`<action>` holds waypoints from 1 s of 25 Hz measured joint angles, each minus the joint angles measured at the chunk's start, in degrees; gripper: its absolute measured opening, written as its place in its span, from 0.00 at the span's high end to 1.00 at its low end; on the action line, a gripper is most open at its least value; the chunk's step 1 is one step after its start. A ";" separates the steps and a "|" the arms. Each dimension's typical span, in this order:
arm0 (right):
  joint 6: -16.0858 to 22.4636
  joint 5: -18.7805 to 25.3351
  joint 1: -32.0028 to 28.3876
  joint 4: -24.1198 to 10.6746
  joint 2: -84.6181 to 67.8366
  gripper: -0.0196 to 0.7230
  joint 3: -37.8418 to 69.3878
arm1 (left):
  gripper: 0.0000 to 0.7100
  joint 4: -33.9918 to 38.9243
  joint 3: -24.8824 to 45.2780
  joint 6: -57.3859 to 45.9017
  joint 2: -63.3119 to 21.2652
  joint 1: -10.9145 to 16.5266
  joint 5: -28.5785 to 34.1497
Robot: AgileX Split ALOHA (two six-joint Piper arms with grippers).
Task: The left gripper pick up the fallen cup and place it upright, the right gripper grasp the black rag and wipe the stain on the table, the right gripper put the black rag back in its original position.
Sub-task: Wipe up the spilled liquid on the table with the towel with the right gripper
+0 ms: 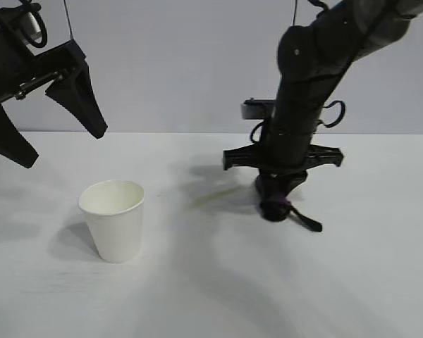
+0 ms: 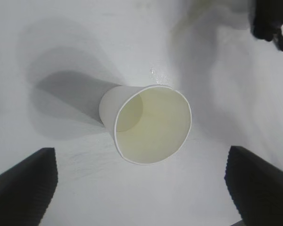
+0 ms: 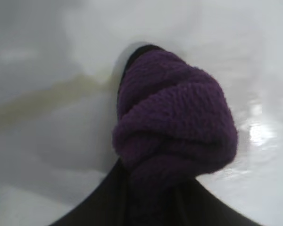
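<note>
The white paper cup (image 1: 113, 218) stands upright on the table (image 1: 211, 296) at the left; the left wrist view looks down into its mouth (image 2: 151, 125). My left gripper (image 1: 56, 137) hangs open and empty above and left of the cup, its fingers (image 2: 26, 183) wide apart. My right gripper (image 1: 276, 201) points down at the table's middle right, shut on the black rag (image 1: 275, 205), a purple bundle (image 3: 174, 127) pressed on the table with its black strap tail (image 1: 304, 220) trailing right. The stain (image 1: 215, 196) is a faint yellowish smear just left of the rag, also in the right wrist view (image 3: 42, 101).
The right gripper and rag show at the far corner of the left wrist view (image 2: 271, 23). A grey wall stands behind the table. Bare tabletop lies in front of the cup and the rag.
</note>
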 joint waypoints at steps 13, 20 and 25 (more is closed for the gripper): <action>1.11 0.09 7.62 3.43 4.32 0.82 -7.97 | 0.02 0.00 0.00 0.00 0.00 0.00 0.00; 2.23 7.94 3.50 2.40 11.40 0.82 -22.04 | 0.02 0.00 0.00 0.00 0.00 0.00 0.00; 2.63 10.59 -0.55 1.08 11.64 0.82 -22.80 | 0.02 0.00 0.00 0.00 0.00 0.00 0.00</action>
